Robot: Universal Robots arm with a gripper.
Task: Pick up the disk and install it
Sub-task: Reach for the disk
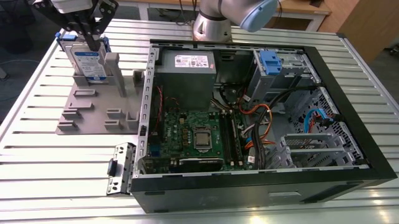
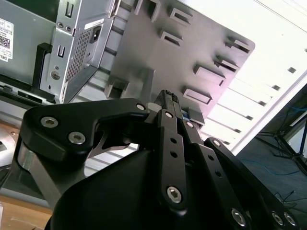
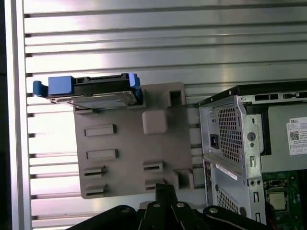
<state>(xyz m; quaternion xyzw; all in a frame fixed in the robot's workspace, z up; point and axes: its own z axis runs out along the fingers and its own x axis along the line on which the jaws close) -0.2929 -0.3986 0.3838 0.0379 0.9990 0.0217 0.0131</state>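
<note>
Shiny metal disk (image 1: 87, 65), blue plastic carrier (image 3: 60, 85), matt grey fixture plate (image 3: 129, 158).

Exterior view: gripper (image 1: 93, 45) upper body cut by top edge; gripper tip overlaps upper label of disk (image 1: 86, 65); disk lower end hidden in grey holder (image 1: 87, 112) slot. Second wrist view: gripper body blocks much of holder. First wrist view: computer case (image 3: 230, 139) runs off picture edge, gripper base too.

One worktop (image 1: 37, 186) is carrying one open computer case (image 1: 249, 191) at the exterior view's centre and right. One grey holder plate (image 1: 87, 112) is sitting at upper left and one loose metal bracket (image 1: 121, 168) at lower left. One disk (image 1: 87, 63) is standing in the plate. One power-supply box (image 1: 187, 79) and one motherboard (image 1: 193, 130) are sitting inside the case. One tool (image 1: 93, 44) is showing at upper left.
</note>
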